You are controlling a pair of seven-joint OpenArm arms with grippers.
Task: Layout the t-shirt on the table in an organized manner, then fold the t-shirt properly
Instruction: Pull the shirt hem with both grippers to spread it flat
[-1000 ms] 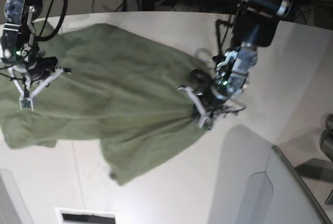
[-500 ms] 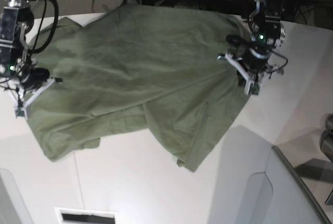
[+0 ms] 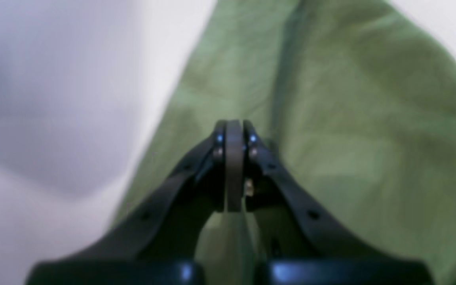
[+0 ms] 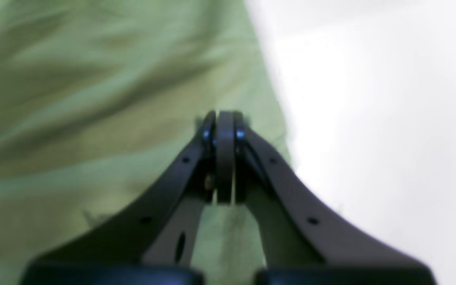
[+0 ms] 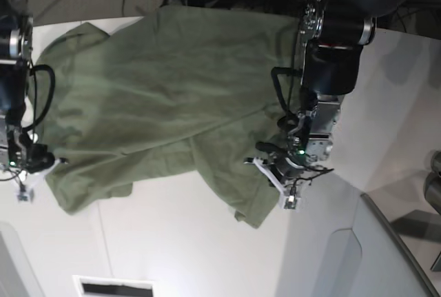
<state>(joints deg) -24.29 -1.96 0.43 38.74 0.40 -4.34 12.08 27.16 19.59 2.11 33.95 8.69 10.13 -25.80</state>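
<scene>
Base view: olive-green t-shirt spread wide across the white table, far edge reaching the table's curved back rim, one corner trailing toward the near side. Compared with half a second ago, both arms drawn nearer the camera, the cloth's outline unchanged; compared with a second ago, cloth far more opened out, no longer bunched. Likely meaning: layout stage well along, creases and a folded-under flap near the middle yet to be smoothed, folding not begun. Left hand low at the shirt's edge on this view's right; right hand low at the edge on this view's left.

Left wrist view: left hand fully closed, fingertips pressed together, green fabric lying beneath; pale table alongside. Blurred.

Right wrist view: right hand likewise fully closed, at the shirt's hem edge, cloth lying below the tips; bare table just beside. Also blurred.
</scene>
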